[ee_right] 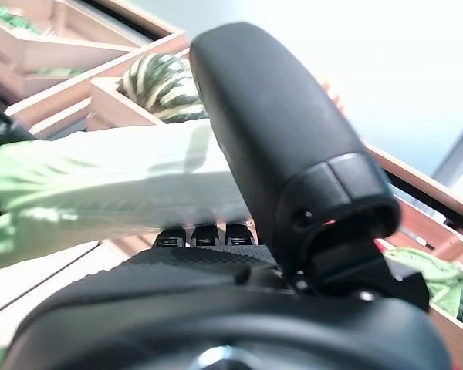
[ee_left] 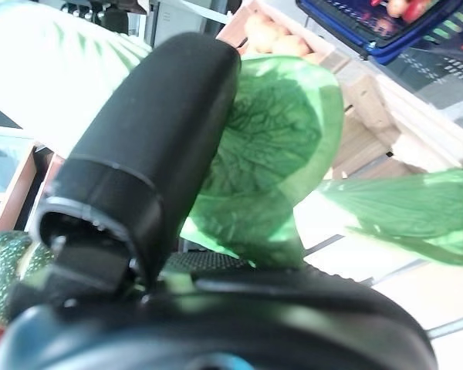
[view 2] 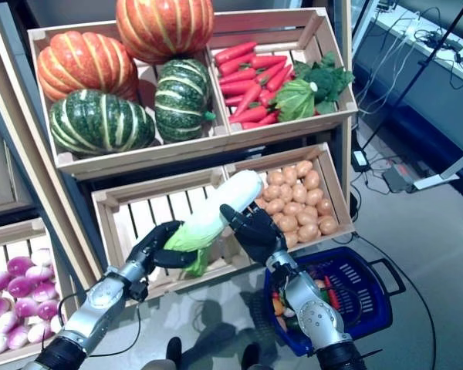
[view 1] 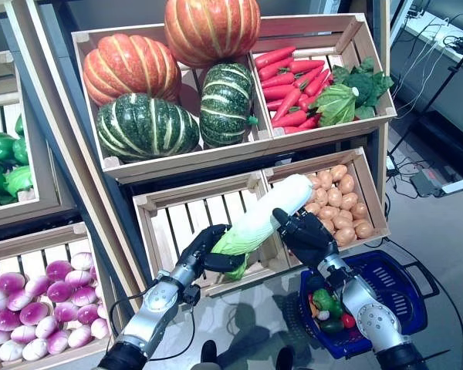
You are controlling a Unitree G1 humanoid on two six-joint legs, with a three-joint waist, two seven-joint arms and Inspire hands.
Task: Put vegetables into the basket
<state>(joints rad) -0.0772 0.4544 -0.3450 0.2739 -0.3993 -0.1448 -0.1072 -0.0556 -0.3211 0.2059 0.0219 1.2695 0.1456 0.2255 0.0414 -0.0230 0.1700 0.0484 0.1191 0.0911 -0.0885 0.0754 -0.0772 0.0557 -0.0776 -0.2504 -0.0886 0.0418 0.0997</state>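
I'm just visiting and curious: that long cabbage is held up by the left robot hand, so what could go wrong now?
The cabbage is long and held only near its leafy end by the left robot hand; it might slip. The blue basket is low, to the right, already holding vegetables, so it may not fit.

Left hand (view 1: pixel 203 250) and right hand (view 1: pixel 307 235) raised side by side, left fingers curled.

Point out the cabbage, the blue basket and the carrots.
cabbage (view 1: pixel 266 216), left eye view: on its pale stalk, between the two hands.
blue basket (view 1: pixel 397 287), left eye view: on its bare mesh wall.
carrots (view 1: pixel 289 81), left eye view: on the middle of the red pile in the top crate.
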